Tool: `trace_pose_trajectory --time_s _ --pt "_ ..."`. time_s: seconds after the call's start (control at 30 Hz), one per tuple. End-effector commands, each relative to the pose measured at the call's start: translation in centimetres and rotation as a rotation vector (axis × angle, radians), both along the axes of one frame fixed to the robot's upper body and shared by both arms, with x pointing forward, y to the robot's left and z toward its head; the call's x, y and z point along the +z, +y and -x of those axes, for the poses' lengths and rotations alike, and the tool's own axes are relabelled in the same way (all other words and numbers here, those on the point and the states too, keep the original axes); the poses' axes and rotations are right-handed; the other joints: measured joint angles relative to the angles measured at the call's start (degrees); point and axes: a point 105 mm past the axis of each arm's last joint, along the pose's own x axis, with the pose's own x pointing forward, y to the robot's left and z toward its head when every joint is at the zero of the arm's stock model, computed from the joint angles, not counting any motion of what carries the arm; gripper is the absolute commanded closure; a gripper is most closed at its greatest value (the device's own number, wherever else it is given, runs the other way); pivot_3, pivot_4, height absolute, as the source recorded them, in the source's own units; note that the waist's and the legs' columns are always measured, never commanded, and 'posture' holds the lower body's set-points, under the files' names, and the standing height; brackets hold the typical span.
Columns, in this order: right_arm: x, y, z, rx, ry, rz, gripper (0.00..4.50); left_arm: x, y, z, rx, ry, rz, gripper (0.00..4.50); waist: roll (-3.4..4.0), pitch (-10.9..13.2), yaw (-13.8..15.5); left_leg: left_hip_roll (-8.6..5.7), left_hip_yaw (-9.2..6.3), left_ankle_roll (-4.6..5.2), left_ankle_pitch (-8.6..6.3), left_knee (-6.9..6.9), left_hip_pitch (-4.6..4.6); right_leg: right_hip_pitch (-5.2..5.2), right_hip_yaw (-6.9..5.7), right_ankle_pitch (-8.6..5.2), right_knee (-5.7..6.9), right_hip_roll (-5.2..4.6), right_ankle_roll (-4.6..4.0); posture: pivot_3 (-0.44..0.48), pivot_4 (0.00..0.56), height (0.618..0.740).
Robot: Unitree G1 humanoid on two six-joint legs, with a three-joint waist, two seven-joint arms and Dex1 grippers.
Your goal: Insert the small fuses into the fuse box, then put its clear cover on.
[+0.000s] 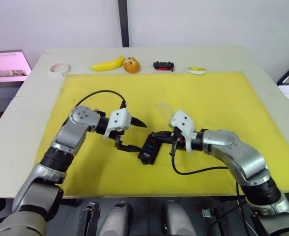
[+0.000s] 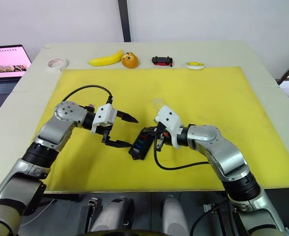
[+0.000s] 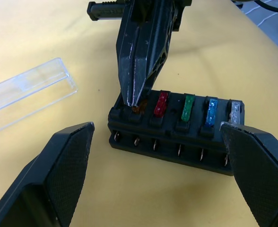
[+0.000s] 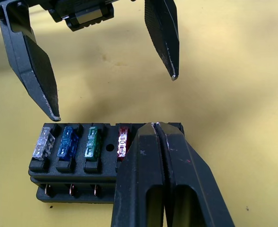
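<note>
Pressing down at centre frame, my right gripper [image 3: 134, 97] has its jaws together on an orange fuse [image 3: 138, 108] at the end slot of the fuse box [image 1: 148, 148]; red, green, blue and grey fuses [image 3: 186, 108] sit alongside. My left gripper [image 1: 132, 133] hovers beside, jaws apart. The clear cover [image 3: 28, 92] lies upper left in my left wrist view
</note>
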Motion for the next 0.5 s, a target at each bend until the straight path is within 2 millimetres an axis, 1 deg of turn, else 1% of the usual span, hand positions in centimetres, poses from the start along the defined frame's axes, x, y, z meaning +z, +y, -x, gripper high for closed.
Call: trace_pose_trajectory --time_s 0.03,0.1,0.2,0.23,0.3,0.33,0.37,0.43,0.5 --pt "2.9 -0.4 0.5 0.004 -0.108 -0.056 4.45 1.6 0.5 -0.2 0.056 -0.022 0.069 0.00 0.00 0.0 0.0 0.00 0.00 0.00 0.00 0.00 0.00 0.00 0.00 0.00 0.00 0.00 0.00 0.000 0.150 0.740" --pt "4.0 -1.4 0.6 -0.028 -0.139 -0.062 4.45 2.0 1.1 -0.2 0.133 0.004 0.128 0.00 0.00 0.0 -0.1 0.00 0.01 0.02 -0.01 0.00 -0.01 -0.02 0.01 0.00 0.00 -0.01 0.00 0.000 0.150 0.740" --pt "5.2 -4.1 1.2 -0.096 -0.163 -0.069 4.45 2.6 2.7 0.3 0.294 0.065 0.243 0.00 0.01 0.0 0.0 0.01 -0.02 0.04 -0.02 -0.01 -0.01 -0.03 0.02 0.00 0.01 -0.01 0.00 0.000 0.150 0.740" --pt "5.5 -5.7 1.2 -0.140 -0.160 -0.066 4.20 2.8 3.9 0.7 0.375 0.110 0.298 0.00 0.00 0.0 0.0 0.01 -0.02 0.04 -0.02 -0.02 -0.02 -0.03 0.03 0.00 0.00 -0.02 0.00 0.000 0.150 0.740" --pt "5.8 -8.3 1.6 -0.203 -0.152 -0.058 3.65 2.4 6.2 1.9 0.519 0.170 0.360 0.00 0.00 0.0 0.0 0.01 -0.02 0.06 -0.04 -0.02 -0.02 -0.02 0.06 0.00 -0.02 -0.03 0.00 0.000 0.150 0.740" --pt "5.9 -9.6 1.8 -0.235 -0.150 -0.049 3.22 2.0 7.6 2.4 0.602 0.195 0.382 0.00 0.00 0.0 0.0 0.02 0.00 0.09 -0.06 -0.03 0.00 -0.02 0.09 0.00 -0.01 -0.04 0.00 0.000 0.150 0.740" --pt "5.8 -10.6 1.9 -0.262 -0.148 -0.041 2.64 1.7 8.7 2.9 0.672 0.215 0.400 0.00 0.01 0.0 0.0 0.02 0.00 0.09 -0.06 -0.04 0.01 -0.01 0.09 0.00 0.00 -0.03 0.00 0.000 0.150 0.740" --pt "5.7 -12.5 2.0 -0.313 -0.140 -0.027 1.71 1.3 11.0 3.8 0.807 0.250 0.442 0.00 0.01 0.0 0.2 0.04 0.00 0.09 -0.06 -0.05 0.05 0.02 0.10 0.00 -0.01 -0.03 0.00 0.000 0.150 0.740" --pt "5.5 -14.2 2.2 -0.357 -0.131 -0.016 0.61 0.7 13.4 4.7 0.941 0.283 0.474 0.00 0.02 0.0 0.4 0.06 -0.01 0.09 -0.06 -0.05 0.21 0.23 0.08 0.00 -0.05 -0.02 -0.01 0.000 0.150 0.740"
